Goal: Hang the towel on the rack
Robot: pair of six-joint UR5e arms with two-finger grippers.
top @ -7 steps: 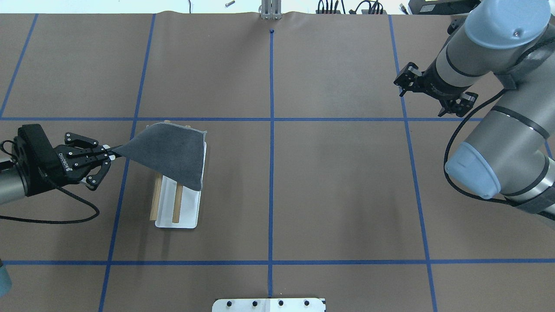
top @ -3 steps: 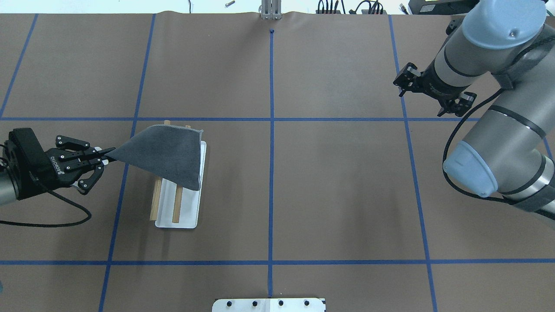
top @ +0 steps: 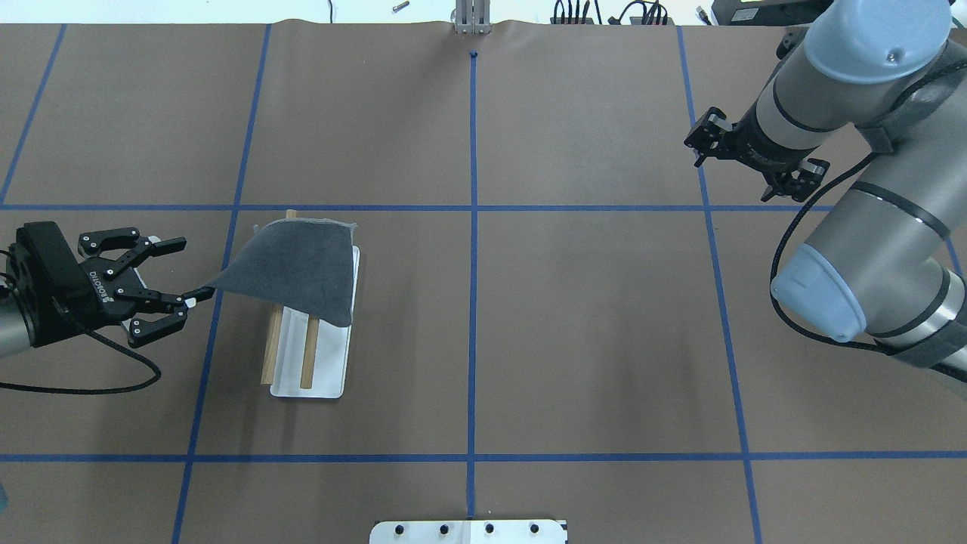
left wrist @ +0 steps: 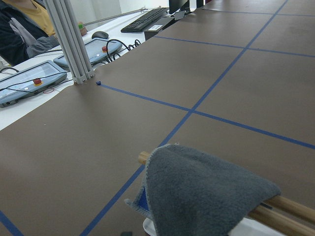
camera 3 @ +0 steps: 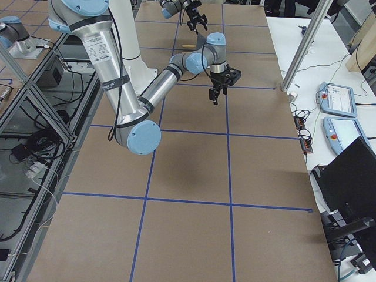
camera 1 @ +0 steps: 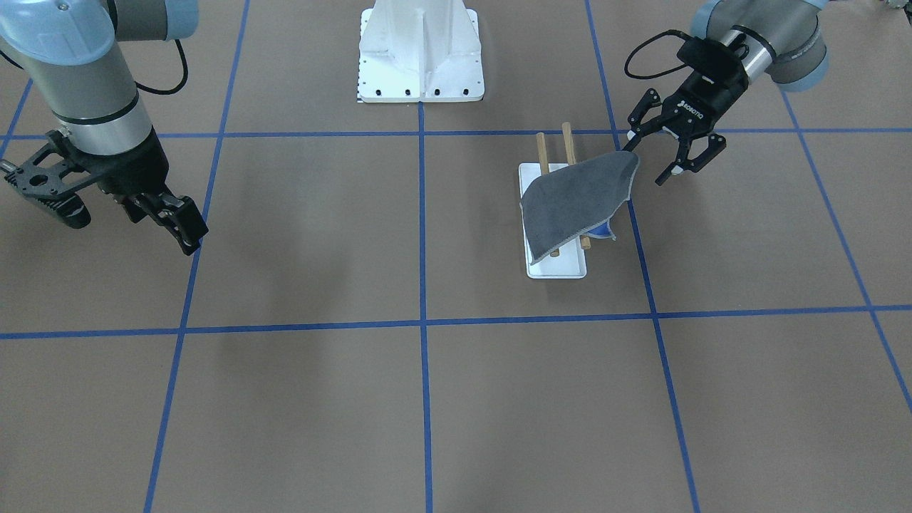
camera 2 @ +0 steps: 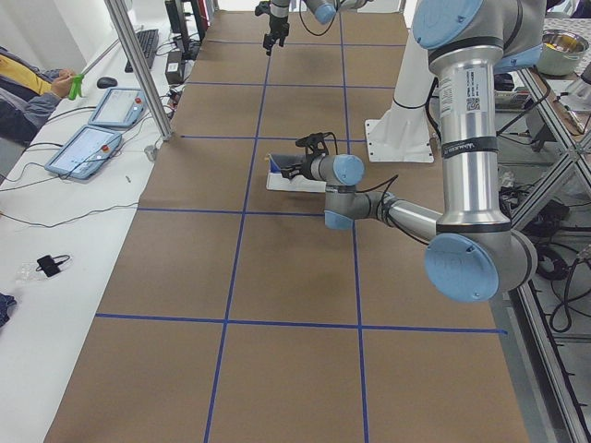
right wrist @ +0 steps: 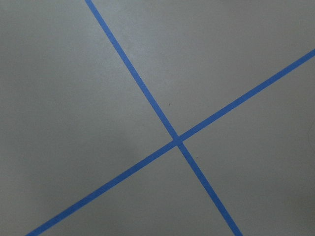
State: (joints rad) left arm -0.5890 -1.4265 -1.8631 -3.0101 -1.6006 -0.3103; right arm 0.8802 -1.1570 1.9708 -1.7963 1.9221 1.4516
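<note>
Dark grey terry, the towel [top: 298, 264] lies draped over both wooden rods of the rack [top: 326, 366], left of centre in the overhead view. It covers the rods' upper ends in that frame and leaves their lower halves and the white base bare. Gravity looks to be doing the holding: the cloth sags off either side of the rods, and the front-facing view shows a flash of blue underside where one edge hangs down. One corner stretches out to frame left, towards the left gripper [top: 183, 270].

That gripper stands with its jaws spread wide and grips nothing. The towel's corner sits at the tip of the lower finger, touching or just beside it; I cannot tell which. I'd say that finger is the one thing that could snag the cloth and drag it off the rods.

Further out, the right gripper [camera 1: 167, 217] hangs over the brown bench at the far left of the front-facing view, well apart from the rack. Nothing dangles from it, and its jaws stand wide open. The white bolted pedestal [camera 1: 420, 50] sits at top centre there.
</note>
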